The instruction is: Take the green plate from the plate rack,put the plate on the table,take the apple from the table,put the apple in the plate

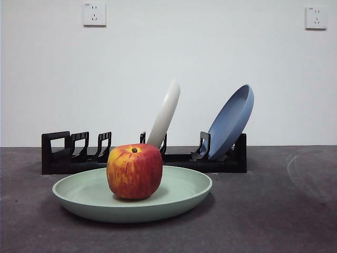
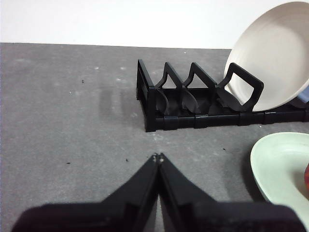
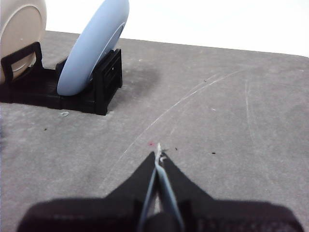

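Note:
The green plate (image 1: 179,196) lies flat on the table (image 1: 274,211) in front of the plate rack (image 1: 63,153). The apple (image 1: 135,171) stands upright in the plate, about at its middle. In the left wrist view a slice of the green plate (image 2: 282,166) shows at the lower right. My left gripper (image 2: 158,157) is shut, empty, above bare table beside the rack. My right gripper (image 3: 158,155) is shut and empty too, over the table off the rack's other end (image 3: 104,79). Neither arm appears in the front view.
A cream-white plate (image 1: 166,113) leans in the rack's middle slots and a blue plate (image 1: 231,121) leans at its right end. Two wall sockets (image 1: 94,14) sit on the white wall behind.

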